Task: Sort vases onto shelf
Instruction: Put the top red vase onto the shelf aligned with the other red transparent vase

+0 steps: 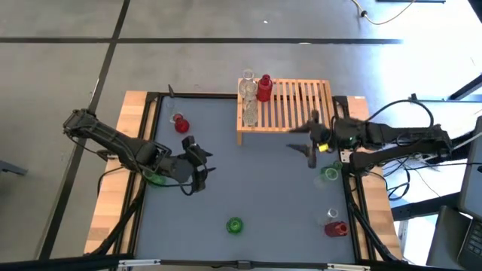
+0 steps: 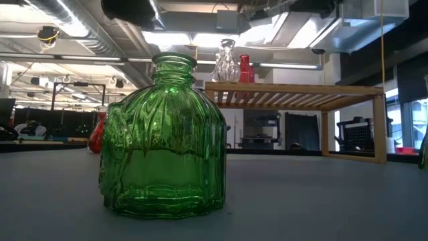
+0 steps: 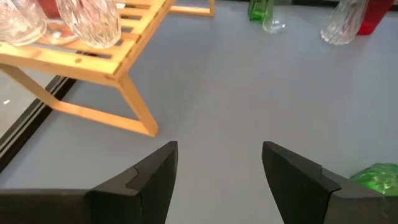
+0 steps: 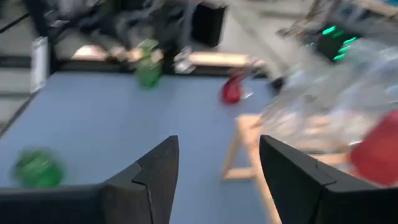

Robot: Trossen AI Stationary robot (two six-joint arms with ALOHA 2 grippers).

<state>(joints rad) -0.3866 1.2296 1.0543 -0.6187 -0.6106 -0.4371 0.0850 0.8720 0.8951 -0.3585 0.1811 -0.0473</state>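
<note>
We see a green vase (image 2: 164,137) of glossy, ribbed glass, see-through and catching the ceiling lights. The clear vases (image 3: 92,22) on the shelf (image 1: 295,105) look like cut glass, sparkling with ridges. That shelf is pale, bare wood with a smooth, matt finish. The table (image 2: 321,201) has a flat, matt grey-blue top, edged with light wood (image 1: 126,143). We take the gripper fingers (image 3: 297,180) for dark, matt plastic.

Clear, red vases (image 1: 256,92) upright on shelf (image 1: 297,105).
</note>
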